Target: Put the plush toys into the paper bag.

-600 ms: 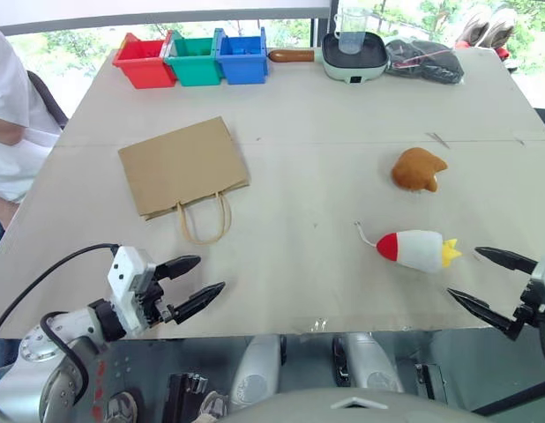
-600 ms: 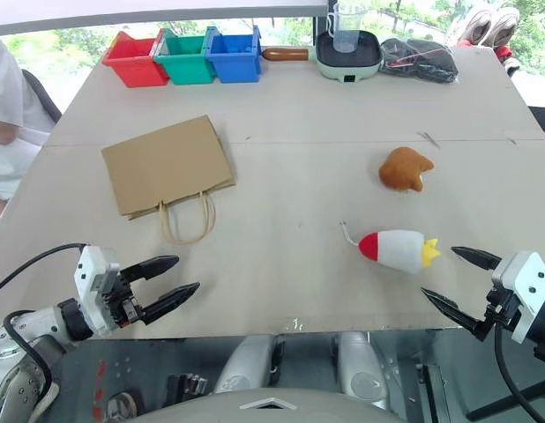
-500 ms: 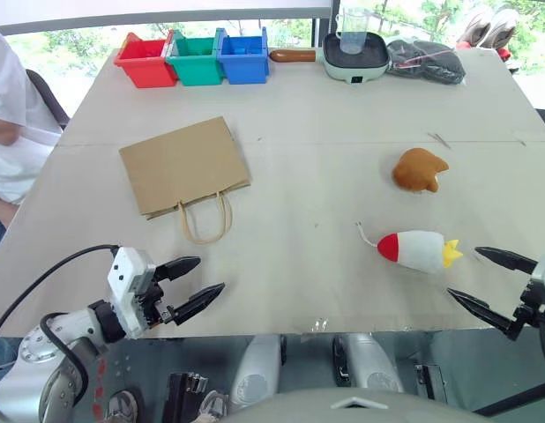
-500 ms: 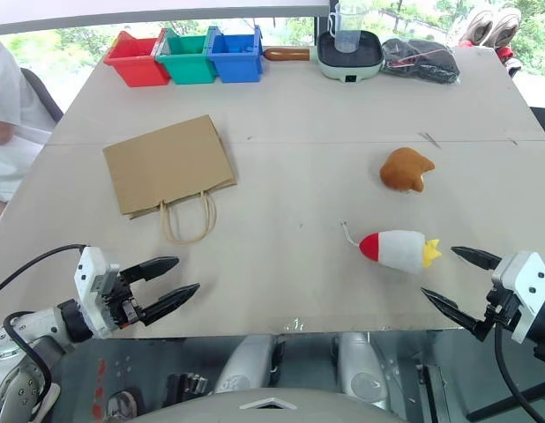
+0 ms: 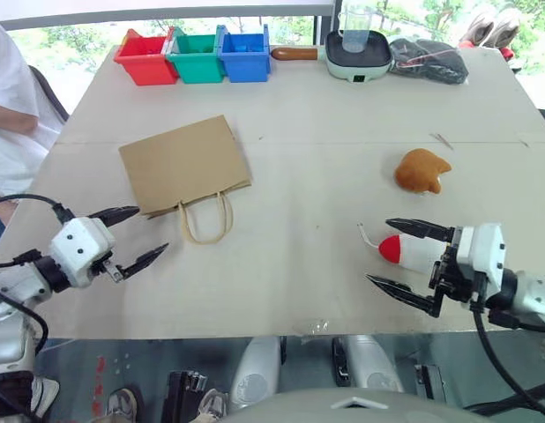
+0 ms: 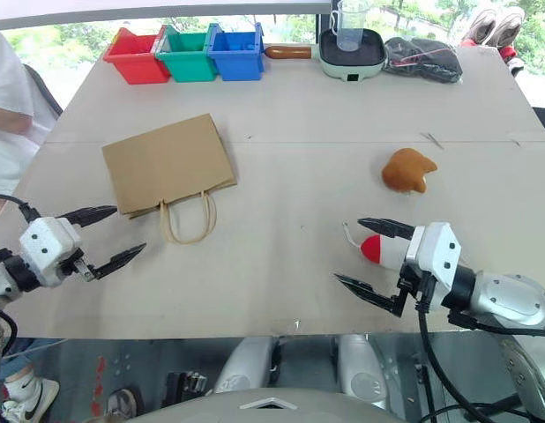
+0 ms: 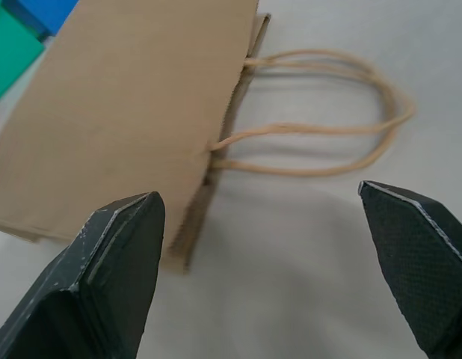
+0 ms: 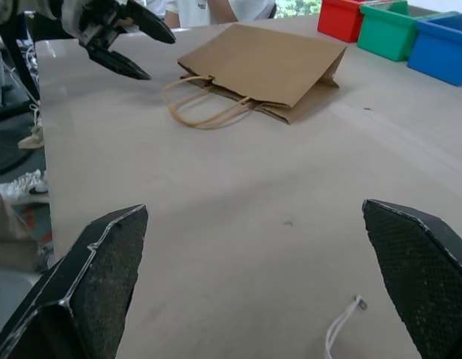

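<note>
The brown paper bag (image 5: 184,163) lies flat on the left half of the table, its cord handles (image 5: 205,220) toward me. My left gripper (image 5: 151,230) hovers open just left of those handles, and the left wrist view looks at the bag's mouth edge (image 7: 216,149). The white rocket plush (image 5: 415,253) with a red nose lies at the near right. My right gripper (image 5: 379,251) is open, one finger on each side of the rocket; no contact shows. The rocket's string (image 8: 342,325) is in the right wrist view. The orange-brown plush (image 5: 421,170) sits farther back.
Red (image 5: 145,60), green (image 5: 195,57) and blue (image 5: 245,55) bins line the far edge, beside a pan holding a clear cup (image 5: 356,51) and a black pouch (image 5: 427,60). A person in white (image 5: 12,115) sits at the left. The table's front edge is close below both grippers.
My right gripper has swung left from the table's right edge to bracket the rocket. My left gripper has moved left and farther up the table, beside the bag's handles. Both stay open.
</note>
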Robot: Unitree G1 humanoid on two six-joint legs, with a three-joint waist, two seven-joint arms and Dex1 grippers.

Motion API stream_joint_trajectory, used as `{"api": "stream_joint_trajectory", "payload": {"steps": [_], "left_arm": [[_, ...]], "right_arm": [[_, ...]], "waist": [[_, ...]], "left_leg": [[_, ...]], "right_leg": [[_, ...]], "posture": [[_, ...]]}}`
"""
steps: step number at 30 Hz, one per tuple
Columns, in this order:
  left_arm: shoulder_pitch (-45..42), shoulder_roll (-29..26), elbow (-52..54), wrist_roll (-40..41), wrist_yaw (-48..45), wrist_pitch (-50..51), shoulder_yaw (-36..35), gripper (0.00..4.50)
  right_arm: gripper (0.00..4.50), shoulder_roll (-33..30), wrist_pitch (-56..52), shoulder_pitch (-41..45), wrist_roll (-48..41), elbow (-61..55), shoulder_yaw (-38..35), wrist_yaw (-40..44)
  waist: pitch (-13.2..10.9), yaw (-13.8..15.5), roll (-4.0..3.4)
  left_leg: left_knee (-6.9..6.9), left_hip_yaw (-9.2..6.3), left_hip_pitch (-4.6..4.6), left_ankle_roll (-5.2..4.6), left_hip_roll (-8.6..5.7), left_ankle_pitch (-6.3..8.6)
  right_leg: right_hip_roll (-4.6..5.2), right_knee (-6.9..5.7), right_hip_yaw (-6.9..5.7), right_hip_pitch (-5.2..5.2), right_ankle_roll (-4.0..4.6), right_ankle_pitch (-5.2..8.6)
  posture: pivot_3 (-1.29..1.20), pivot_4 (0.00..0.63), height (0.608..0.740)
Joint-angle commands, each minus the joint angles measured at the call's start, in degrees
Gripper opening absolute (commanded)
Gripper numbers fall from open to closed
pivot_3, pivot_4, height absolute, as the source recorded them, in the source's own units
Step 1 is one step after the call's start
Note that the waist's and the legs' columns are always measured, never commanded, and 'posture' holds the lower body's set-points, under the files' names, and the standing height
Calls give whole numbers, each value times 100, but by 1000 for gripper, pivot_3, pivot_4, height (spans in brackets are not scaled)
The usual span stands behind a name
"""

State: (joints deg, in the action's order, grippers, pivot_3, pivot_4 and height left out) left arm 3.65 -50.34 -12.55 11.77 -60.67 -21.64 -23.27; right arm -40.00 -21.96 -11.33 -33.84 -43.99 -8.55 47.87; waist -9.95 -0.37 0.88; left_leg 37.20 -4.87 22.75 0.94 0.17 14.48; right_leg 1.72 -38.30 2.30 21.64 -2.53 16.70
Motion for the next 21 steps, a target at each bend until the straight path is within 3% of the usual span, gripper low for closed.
{"api": "stream_joint_trajectory", "payload": {"steps": [1,6,11,14,16,20,21], "left_arm": [[-586,-22,-486,-719,324,-1001,555,4489],[-1183,110,-1010,-988,457,-1568,1199,4489],[-1410,415,-679,-200,98,-1123,1572,2272],[-1397,626,-97,496,-116,-418,1631,593],[-1461,832,407,715,-77,-229,1755,6],[-1708,1380,1381,1100,388,732,2027,0],[-1795,1554,1672,1332,631,1212,2083,0]], "right_arm": [[4500,60,194,60,143,-102,152,-72],[4500,81,152,51,235,-144,213,-216],[4500,250,-250,113,349,-221,452,-817],[3031,439,-553,351,318,-65,610,-1128],[2239,593,-555,529,559,104,864,-1283],[249,1021,-504,1201,1071,651,1458,-1595],[62,1133,-519,1403,1149,811,1599,-1631]], "waist": [[0,11,-1],[3,-62,9],[2,-65,9],[1,-62,9],[2,-64,10],[2,-59,11],[2,-61,11]], "left_leg": [[0,2,-1,0,-1,0],[3,2,-3,0,-1,0],[3,3,-9,0,0,0],[15,0,-9,0,1,0],[18,-5,-11,0,1,-1],[23,-9,-13,0,-2,-1],[23,-9,-13,0,-3,-1]], "right_leg": [[-3,-1,-2,-1,0,0],[-14,-7,5,-1,-3,-2],[-16,-40,5,6,-3,-2],[-17,-57,3,6,-3,-2],[-17,-58,5,6,-3,-2],[-17,-58,10,3,-4,-2],[-17,-59,11,3,-4,-3]], "posture": [[0,150,740],[0,150,740],[0,150,740],[0,150,740],[0,150,740],[0,150,740],[0,150,740]]}}
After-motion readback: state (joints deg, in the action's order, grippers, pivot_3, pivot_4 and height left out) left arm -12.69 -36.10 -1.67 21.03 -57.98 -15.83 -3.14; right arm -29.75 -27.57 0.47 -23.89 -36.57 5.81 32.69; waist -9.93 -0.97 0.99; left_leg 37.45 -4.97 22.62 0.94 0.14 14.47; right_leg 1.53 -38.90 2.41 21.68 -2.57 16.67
